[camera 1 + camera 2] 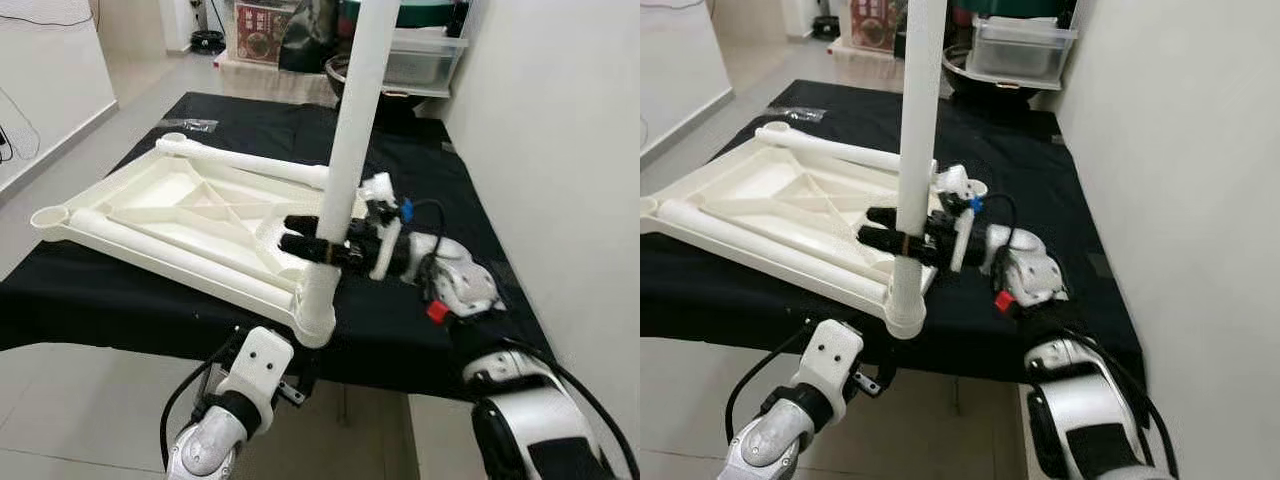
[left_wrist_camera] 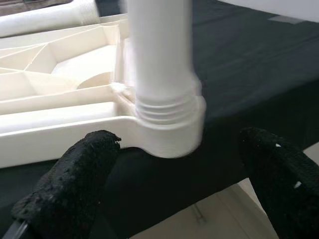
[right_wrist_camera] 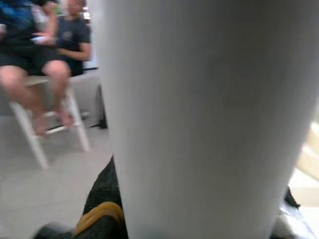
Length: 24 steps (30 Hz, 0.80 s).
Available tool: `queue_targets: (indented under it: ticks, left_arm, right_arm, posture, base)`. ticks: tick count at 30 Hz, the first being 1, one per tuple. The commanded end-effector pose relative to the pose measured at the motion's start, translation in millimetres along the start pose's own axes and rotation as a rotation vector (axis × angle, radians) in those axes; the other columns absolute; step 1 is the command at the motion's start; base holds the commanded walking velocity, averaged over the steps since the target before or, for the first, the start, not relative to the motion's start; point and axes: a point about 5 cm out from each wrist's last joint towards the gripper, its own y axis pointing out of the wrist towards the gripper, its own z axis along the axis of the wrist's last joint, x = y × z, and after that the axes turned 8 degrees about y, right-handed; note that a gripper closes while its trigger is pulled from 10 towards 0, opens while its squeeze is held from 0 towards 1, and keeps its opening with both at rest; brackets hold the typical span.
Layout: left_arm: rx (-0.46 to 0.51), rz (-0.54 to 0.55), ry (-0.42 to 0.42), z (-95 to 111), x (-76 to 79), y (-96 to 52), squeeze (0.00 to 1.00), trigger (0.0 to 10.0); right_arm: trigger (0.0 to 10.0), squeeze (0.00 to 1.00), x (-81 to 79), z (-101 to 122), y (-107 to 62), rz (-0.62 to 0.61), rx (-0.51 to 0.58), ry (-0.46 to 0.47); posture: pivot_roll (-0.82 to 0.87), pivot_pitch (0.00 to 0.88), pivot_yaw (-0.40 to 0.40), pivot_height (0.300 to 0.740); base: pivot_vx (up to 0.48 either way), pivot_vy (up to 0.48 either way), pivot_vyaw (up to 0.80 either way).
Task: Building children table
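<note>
The white plastic table top lies upside down on a black-covered table. A white leg stands upright in its near corner socket. My right gripper reaches in from the right and is shut on this leg a little above the socket; up close the leg sits between its fingers. My left gripper is open, just below and in front of the threaded socket, without touching it. My left arm comes up from below the table's front edge.
Two more white legs lie flat on the table top. A piece of clear tape lies at the far left of the black cover. A clear storage bin stands behind. A wall runs along the right. A person sits on a white stool.
</note>
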Motion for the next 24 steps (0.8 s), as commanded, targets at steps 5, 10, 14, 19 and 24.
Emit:
queue_targets:
  ticks: [5, 10, 14, 19, 24]
  left_arm:
    - [-0.018, -0.004, -0.001, -4.9, 2.3, -0.7, 0.0, 10.0]
    - [-0.018, -0.006, 0.0, -4.8, 1.7, -0.3, 0.0, 10.0]
    - [-0.018, -0.006, -0.001, -4.4, 1.2, -0.4, 0.0, 10.0]
    - [-0.019, -0.008, 0.0, -4.8, 0.7, -0.3, 0.0, 10.0]
    - [-0.02, -0.006, 0.004, -4.6, 0.5, -0.3, 0.0, 10.0]
  right_arm:
    - [0.0, 0.0, 23.3, 3.3, -7.5, -0.329, 0.045, 0.02]
    - [0.0, 0.0, 61.3, -1.3, -48.8, -1.038, 0.068, 0.059]
    - [0.0, 0.0, 68.0, -6.3, -75.5, -1.373, 0.121, 0.102]
    - [0.0, 0.0, 64.0, -7.1, -83.6, -1.597, 0.174, 0.111]
    - [9.3, 0.0, 58.1, -11.9, -68.2, -1.64, 0.231, 0.191]
  posture:
    - [0.14, 0.006, -0.136, 0.74]
    - [0.14, 0.015, -0.129, 0.74]
    - [0.14, 0.02, -0.13, 0.74]
    - [0.14, 0.022, -0.128, 0.74]
    - [0.15, 0.021, -0.131, 0.74]
  base:
    - [0.0, 0.0, 0.0]
    - [0.0, 0.0, 0.0]
    - [0.0, 0.0, 0.0]
    - [0.0, 0.0, 0.0]
    - [0.0, 0.0, 0.0]
